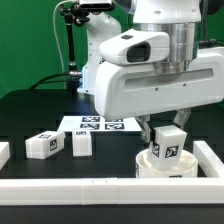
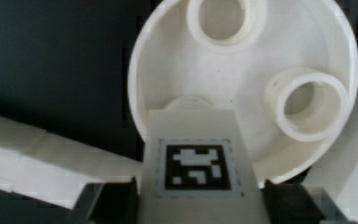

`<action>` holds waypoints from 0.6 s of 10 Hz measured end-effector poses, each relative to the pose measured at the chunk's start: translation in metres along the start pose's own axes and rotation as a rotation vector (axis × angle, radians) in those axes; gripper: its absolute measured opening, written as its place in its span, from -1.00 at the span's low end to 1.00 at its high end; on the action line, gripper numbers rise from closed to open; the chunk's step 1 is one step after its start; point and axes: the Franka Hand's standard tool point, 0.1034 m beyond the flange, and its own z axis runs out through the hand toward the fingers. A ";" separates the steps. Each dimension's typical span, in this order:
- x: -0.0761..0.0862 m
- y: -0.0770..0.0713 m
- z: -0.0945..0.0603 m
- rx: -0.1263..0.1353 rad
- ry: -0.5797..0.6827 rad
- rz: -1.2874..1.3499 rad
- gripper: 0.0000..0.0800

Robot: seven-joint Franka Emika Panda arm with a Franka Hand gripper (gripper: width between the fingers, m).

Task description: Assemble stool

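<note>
The round white seat (image 1: 165,166) lies on the black table at the exterior view's right, sockets up. My gripper (image 1: 166,128) is shut on a white stool leg (image 1: 168,143) with a tag and holds it upright on the seat. In the wrist view the leg (image 2: 197,165) stands between my dark fingers (image 2: 115,200) over the seat (image 2: 194,70), whose two round sockets show beyond it. Two more tagged legs lie on the table at the exterior view's left, one (image 1: 42,145) and another (image 1: 82,143).
The marker board (image 1: 100,124) lies flat behind the legs. White border rails run along the front (image 1: 70,188) and the right side (image 1: 212,155) of the table. A rail also shows in the wrist view (image 2: 43,150).
</note>
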 end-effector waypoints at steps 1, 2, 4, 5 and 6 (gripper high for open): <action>0.000 -0.003 0.000 0.000 0.020 0.089 -0.15; 0.001 -0.005 0.000 0.003 0.028 0.159 -0.15; 0.003 -0.011 0.001 0.018 0.031 0.335 -0.15; 0.003 -0.018 0.001 0.027 0.032 0.432 -0.15; 0.004 -0.022 0.002 0.036 0.029 0.500 -0.15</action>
